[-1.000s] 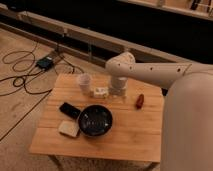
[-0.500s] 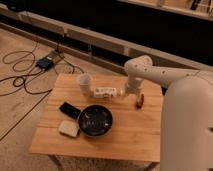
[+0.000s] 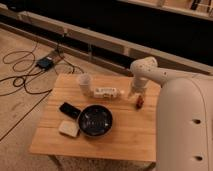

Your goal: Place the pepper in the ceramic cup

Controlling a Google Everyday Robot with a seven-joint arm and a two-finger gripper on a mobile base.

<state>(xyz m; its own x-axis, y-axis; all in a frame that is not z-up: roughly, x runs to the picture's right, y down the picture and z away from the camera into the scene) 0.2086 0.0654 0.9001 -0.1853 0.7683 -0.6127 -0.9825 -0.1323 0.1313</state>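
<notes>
step: grasp, judged | gripper (image 3: 134, 93) spread, empty, hangs just beside pepper (image 3: 140, 102) on desk (image 3: 131, 136), lined up to straddle it | ceramic cup (image 3: 85, 83) upright, well apart

The robot is smooth matte white throughout: a broad rounded body shell with two small dark dots, a tubular arm with a bulbous joint, and a pale gripper (image 3: 134, 93) above the wooden table's (image 3: 130, 136) far right part.

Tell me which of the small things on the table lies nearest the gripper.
The dark red-brown pepper, just below the gripper in the camera view; the white cup and white bottle-like item sit farther off.
</notes>
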